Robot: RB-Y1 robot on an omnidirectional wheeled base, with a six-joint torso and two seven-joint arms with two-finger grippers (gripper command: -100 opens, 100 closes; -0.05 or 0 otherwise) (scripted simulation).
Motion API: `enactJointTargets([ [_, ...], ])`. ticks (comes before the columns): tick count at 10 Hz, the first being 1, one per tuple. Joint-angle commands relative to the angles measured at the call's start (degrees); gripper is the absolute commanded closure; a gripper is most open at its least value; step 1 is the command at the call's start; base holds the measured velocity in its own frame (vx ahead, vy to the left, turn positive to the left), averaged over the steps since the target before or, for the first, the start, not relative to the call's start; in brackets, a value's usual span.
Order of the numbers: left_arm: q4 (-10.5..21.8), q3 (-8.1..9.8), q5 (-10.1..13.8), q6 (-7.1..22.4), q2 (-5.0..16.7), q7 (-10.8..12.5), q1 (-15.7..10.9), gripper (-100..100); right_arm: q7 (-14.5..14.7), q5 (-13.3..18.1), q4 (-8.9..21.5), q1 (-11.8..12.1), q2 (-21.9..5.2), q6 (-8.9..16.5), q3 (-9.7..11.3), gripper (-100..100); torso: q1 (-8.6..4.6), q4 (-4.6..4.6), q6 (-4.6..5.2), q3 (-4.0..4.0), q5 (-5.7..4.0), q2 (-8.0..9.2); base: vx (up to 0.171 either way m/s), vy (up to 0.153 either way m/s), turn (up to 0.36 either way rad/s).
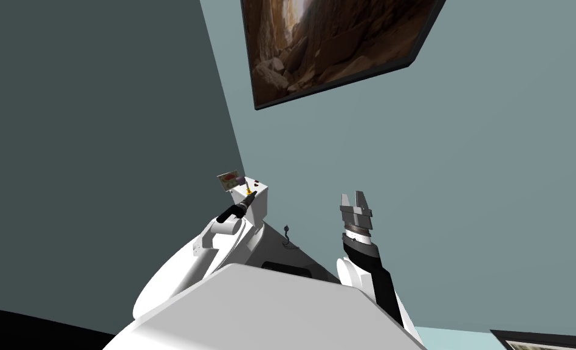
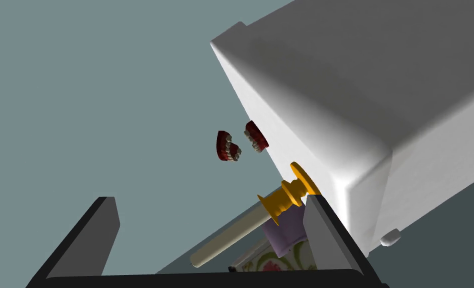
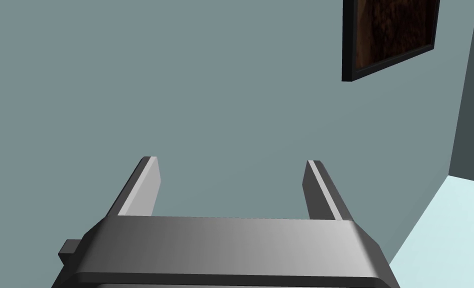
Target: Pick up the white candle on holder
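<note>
Our left hand (image 2: pixel 209 199) stands wide open, the white candle (image 2: pixel 231 235) on its gold holder (image 2: pixel 287 196) showing between its fingers (image 2: pixel 331 235), the holder's base on the white cabinet (image 2: pixel 361 100). Two red sets of teeth (image 2: pixel 228 146) sit nearby. Our right hand (image 3: pixel 231 161) is wide too.

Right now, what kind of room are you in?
Likely a furnished room in a house, which one unclear: framed picture on a grey-blue wall, white cabinet carrying a candle in a gold holder.

Home room: framed picture (image 1: pixel 335 42), white cabinet (image 2: pixel 361 90)
</note>
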Motion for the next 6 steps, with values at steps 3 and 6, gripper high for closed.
enactJointTargets([
  [3,1.08,0.66,1.19,5.33,1.11,-1.89,-1.62,-100,0.0,0.0,0.0,0.0,0.0,0.0,0.0,0,-0.04,0.0,0.0,-0.01,-0.01,-0.02,0.008,-0.029,0.018],
  [6,2.26,1.34,2.44,9.84,2.39,-3.72,-3.23,-100,0.0,0.0,0.0,0.0,0.0,0.0,0.0,0,-0.05,-0.01,0.0,-0.01,-0.01,-0.02,0.009,-0.03,0.014],
])
